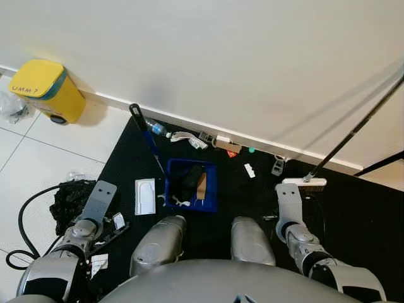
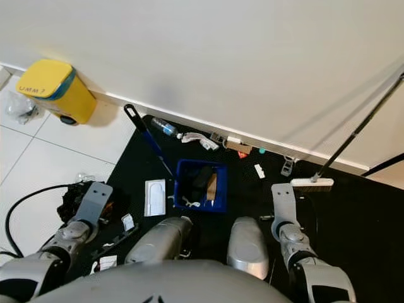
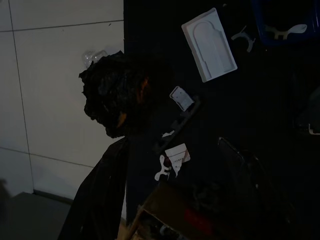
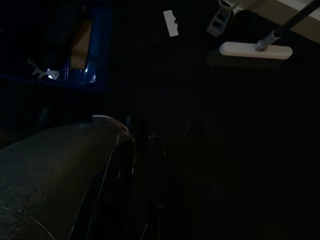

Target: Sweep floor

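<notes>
silver knees [image 1: 202,243] near blue dustpan [image 1: 191,185], white-headed broom [image 1: 305,182] beside wall

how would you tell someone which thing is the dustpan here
Start at the black mat along the white wall. Near its left part, just ahead of the robot, sits the blue dustpan holding swept debris. It is the only blue box-shaped thing, with a blue-and-black handle angled toward the wall.
</notes>
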Controlling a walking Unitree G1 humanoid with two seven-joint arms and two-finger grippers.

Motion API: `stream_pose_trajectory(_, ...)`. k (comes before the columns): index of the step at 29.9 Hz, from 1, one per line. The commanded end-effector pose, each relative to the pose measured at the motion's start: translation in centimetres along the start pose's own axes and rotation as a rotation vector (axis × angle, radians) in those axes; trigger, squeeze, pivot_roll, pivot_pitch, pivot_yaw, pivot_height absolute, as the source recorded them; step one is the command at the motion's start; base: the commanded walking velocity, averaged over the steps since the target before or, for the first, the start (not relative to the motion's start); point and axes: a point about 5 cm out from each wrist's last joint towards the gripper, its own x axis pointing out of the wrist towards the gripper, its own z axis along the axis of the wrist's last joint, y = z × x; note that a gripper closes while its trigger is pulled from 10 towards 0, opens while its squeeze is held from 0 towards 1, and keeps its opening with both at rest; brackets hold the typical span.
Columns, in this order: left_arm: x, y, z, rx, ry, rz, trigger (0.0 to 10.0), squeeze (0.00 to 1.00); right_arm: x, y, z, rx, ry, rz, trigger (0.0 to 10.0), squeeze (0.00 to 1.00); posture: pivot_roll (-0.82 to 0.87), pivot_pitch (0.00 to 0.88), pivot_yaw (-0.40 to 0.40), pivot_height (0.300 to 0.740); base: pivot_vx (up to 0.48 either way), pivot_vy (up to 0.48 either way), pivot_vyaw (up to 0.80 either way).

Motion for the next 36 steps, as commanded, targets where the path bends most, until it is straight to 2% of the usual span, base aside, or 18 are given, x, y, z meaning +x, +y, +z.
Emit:
stream_pose_trajectory(1,0.05,-0.25,0.13,0.020,-0.004,-0.006,10.0,0.00,0.04,-0.03,-0.01,-0.004,0.011,-0.005,10.0,0.00,0.04,0.000,0.008,0.740,0.000,0.000,0.00)
stream_pose_trajectory(8,0.06,-0.27,0.13,0.006,-0.002,-0.006,10.0,0.00,0.05,-0.03,-0.02,-0.006,0.016,-0.006,10.0,0.00,0.04,0.000,0.006,0.740,0.000,0.000,0.00)
stream_pose_trajectory(12,0.10,-0.19,0.26,-0.085,-0.004,-0.001,10.0,0.00,0.09,-0.10,0.12,-0.006,0.013,-0.012,10.0,0.00,0.05,0.000,0.007,0.740,0.000,0.000,0.00)
stream_pose_trajectory(36,0.21,-0.22,0.67,-0.049,-0.007,-0.002,10.0,0.00,0.09,-0.09,0.08,-0.011,0.018,-0.011,10.0,0.00,0.05,0.000,-0.003,0.740,0.000,0.000,0.00)
